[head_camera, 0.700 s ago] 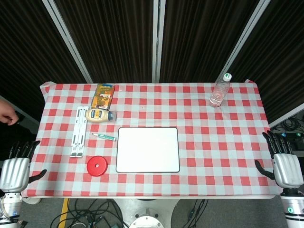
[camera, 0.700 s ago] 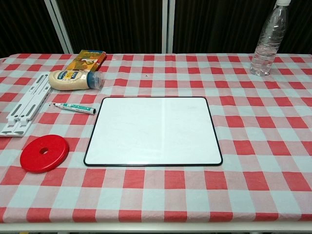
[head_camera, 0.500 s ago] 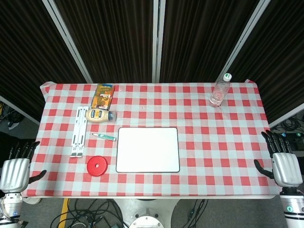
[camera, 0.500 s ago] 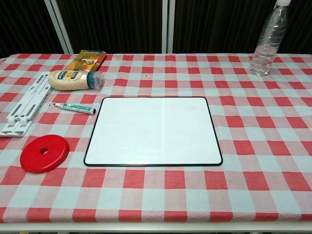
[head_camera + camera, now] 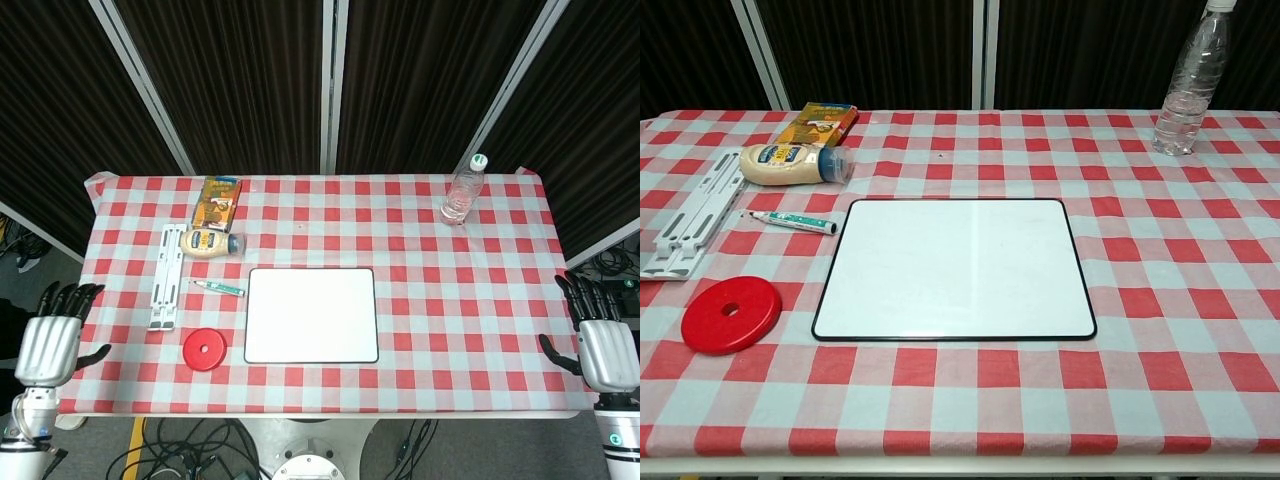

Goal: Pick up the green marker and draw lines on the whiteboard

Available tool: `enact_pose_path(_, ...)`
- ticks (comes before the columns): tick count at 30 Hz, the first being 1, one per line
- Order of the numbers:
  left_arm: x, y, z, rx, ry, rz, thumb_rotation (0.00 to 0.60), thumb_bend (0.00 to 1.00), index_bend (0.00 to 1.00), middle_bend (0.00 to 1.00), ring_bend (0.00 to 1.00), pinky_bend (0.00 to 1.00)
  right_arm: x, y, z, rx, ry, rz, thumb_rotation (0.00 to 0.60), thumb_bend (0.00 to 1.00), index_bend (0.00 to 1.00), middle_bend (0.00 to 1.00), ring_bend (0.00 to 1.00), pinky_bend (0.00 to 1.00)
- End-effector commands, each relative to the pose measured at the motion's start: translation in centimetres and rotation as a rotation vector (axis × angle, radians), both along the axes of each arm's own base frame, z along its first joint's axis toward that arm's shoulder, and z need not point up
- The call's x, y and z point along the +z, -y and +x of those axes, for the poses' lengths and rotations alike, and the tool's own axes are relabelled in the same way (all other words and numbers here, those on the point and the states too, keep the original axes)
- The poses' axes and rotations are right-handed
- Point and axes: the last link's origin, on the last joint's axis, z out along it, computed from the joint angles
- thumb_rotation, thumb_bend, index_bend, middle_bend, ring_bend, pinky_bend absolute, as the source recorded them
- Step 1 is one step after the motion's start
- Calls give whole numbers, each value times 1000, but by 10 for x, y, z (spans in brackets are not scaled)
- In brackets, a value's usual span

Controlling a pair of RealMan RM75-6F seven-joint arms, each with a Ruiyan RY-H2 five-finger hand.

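The green marker (image 5: pixel 220 288) (image 5: pixel 793 222) lies flat on the checked cloth, just left of the whiteboard's far left corner. The blank whiteboard (image 5: pixel 311 314) (image 5: pixel 954 268) lies mid-table with a black rim. My left hand (image 5: pixel 50 342) hangs open beyond the table's left front corner, fingers spread, holding nothing. Off the right front corner my right hand (image 5: pixel 605 347) is likewise open and empty. Neither hand shows in the chest view. Both are far from the marker.
A red disc (image 5: pixel 204 349) (image 5: pixel 731 314) lies in front of the marker. A white folding stand (image 5: pixel 165 277) (image 5: pixel 691 227), a mayonnaise bottle (image 5: pixel 211 243) (image 5: pixel 793 164) and a snack box (image 5: pixel 217 200) (image 5: pixel 818 122) sit at the left. A water bottle (image 5: pixel 461 191) (image 5: pixel 1188 80) stands far right.
My left hand has moved inward toward the table's left edge. The person's hand seen at the far left edge earlier is gone. My right hand shifted slightly.
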Motion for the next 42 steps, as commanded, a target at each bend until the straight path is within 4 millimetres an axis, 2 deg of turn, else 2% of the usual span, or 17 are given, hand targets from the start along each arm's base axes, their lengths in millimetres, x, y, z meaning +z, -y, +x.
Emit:
enact_pose_path(1, -7, -44, 29, -129, -25, -67, 600, 66, 255, 242, 288, 338, 2, 2, 1, 8, -3, 0, 600, 214, 0, 38, 0, 0)
enact_pose_path(4, -24, -75, 48, -181, -22, -160, 600, 115, 331, 326, 433, 555, 3, 3, 1, 13, -4, 0, 600, 214, 0, 38, 0, 0)
enact_pose_path(8, -51, -105, 68, -215, -62, -264, 600, 149, 366, 346, 541, 765, 4, 3, 0, 10, -8, -2, 600, 214, 0, 38, 0, 0)
enact_pose_path(11, -74, -119, 81, -253, -115, -307, 600, 167, 385, 365, 627, 845, 4, 3, -1, 2, -7, -4, 600, 214, 0, 38, 0, 0)
enact_pose_path(17, -125, -136, 95, -290, -293, -379, 600, 210, 387, 384, 697, 873, 3, 2, -2, -10, -6, 0, 600, 214, 0, 38, 0, 0)
enact_pose_path(24, -166, -142, 103, -274, -376, -412, 600, 258, 417, 428, 732, 902, 2, 1, -4, -26, -5, 3, 600, 213, 0, 38, 0, 0)
enact_pose_path(31, -189, -152, 106, -206, -485, -404, 600, 263, 417, 431, 736, 912, 0, 2, -5, -32, -3, 12, 600, 214, 0, 38, 0, 0)
enact_pose_path(42, -197, -159, 106, -108, -514, -393, 600, 266, 451, 473, 743, 925, 0, 2, -9, -45, 1, 18, 600, 212, 0, 38, 0, 0)
